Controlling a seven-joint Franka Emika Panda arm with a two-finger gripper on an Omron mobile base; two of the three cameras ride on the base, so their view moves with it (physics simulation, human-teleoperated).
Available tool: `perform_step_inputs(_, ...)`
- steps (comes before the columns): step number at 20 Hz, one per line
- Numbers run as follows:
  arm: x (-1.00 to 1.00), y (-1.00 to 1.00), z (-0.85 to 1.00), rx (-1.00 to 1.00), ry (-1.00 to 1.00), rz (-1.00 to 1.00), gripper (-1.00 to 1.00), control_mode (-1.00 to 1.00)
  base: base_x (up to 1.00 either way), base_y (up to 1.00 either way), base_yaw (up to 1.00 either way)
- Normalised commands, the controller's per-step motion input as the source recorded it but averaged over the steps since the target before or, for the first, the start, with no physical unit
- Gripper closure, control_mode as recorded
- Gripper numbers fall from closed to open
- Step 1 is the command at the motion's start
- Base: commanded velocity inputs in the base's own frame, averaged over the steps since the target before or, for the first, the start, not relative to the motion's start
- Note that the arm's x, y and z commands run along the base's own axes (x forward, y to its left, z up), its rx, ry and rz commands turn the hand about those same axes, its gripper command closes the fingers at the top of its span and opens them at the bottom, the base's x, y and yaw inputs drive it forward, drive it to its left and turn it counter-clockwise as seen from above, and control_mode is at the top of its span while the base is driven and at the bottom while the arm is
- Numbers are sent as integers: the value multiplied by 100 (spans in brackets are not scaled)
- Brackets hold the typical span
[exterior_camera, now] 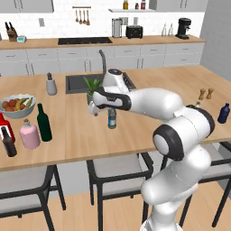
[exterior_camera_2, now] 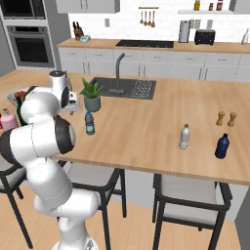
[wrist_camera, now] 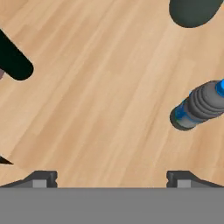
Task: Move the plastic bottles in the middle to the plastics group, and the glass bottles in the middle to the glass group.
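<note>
Gripper [wrist_camera: 111, 177]: fingers apart, empty, above the counter [exterior_camera: 135, 131].
Water bottle [exterior_camera: 112, 118]: small, clear, blue cap and band, upright beside the potted plant [exterior_camera_2: 91, 95].
Glass bottles, counter's left: pink bottle [exterior_camera: 30, 134], green wine bottle [exterior_camera: 43, 122], one each.

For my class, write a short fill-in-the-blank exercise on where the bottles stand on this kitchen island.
1. The water bottle has a cap coloured ____.
2. The pink bottle stands right beside the tall ____ wine bottle.
3. The grey bottle stands near the dark ____ bottle.
4. In the hand view, the jaws of the gripper stand ____, with nothing between them.

Missing words: blue; green; blue; open
</note>
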Motion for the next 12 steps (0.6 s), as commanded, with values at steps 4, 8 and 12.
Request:
perform_step_inputs(4,-1,-96,-6,4,1,-41,-100,-100,0,0,0)
perform_step_inputs(8,8,-59,2,-1,1,-47,-100,-100,0,0,0)
perform_step_inputs(12,49,-8,0,-1,13,-25,-100,-100,0,0,0)
